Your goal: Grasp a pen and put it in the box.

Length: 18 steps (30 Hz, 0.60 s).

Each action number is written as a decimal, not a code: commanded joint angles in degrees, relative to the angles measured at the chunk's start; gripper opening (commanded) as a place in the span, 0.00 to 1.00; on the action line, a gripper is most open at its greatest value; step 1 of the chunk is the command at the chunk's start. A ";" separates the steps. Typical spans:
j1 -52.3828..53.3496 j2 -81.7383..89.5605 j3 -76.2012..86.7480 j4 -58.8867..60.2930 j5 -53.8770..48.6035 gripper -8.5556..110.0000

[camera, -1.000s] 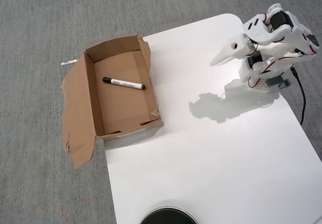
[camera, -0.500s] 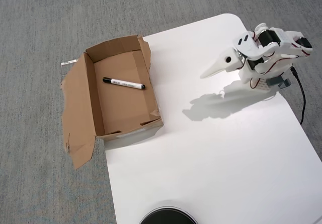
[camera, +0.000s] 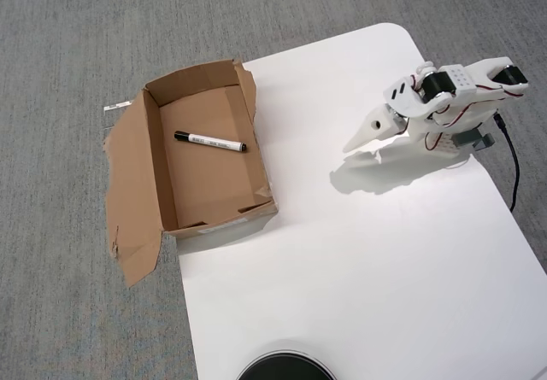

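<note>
Since the pen [camera: 210,142] already lies flat inside the box [camera: 137,171], in its upper half at the left of the frame, the step in hand looks like parking the arm. That is best done by folding back slowly over the bare white table [camera: 359,252], staying well to the right of the cardboard so nothing nudges the box off the table edge. The end effector [camera: 349,148] sits at the upper right, pointing down-left, well apart from the box and holding nothing; its fingers appear pressed together into one narrow tip. The box holds only the pen, black cap toward its left wall, with torn flaps splayed onto the grey carpet [camera: 68,55].
</note>
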 commanded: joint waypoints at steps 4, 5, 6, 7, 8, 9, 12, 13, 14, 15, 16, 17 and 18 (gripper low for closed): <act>0.04 3.69 4.61 0.44 4.35 0.19; -0.04 3.69 4.61 1.58 6.64 0.19; -0.13 3.69 4.61 2.81 8.75 0.19; -0.31 3.69 4.61 4.04 10.77 0.19; -0.40 3.69 4.61 5.36 12.35 0.19; -0.40 3.69 4.61 6.50 13.40 0.19; -0.22 3.69 4.61 9.67 14.28 0.19; -0.22 3.69 4.61 10.72 14.28 0.19; -0.13 3.69 4.61 11.78 14.28 0.19; -0.13 3.69 4.61 12.92 14.37 0.19; -0.04 3.78 4.61 14.15 14.37 0.19; -0.04 3.78 4.61 15.38 14.37 0.19; -0.04 3.78 4.61 16.61 14.37 0.19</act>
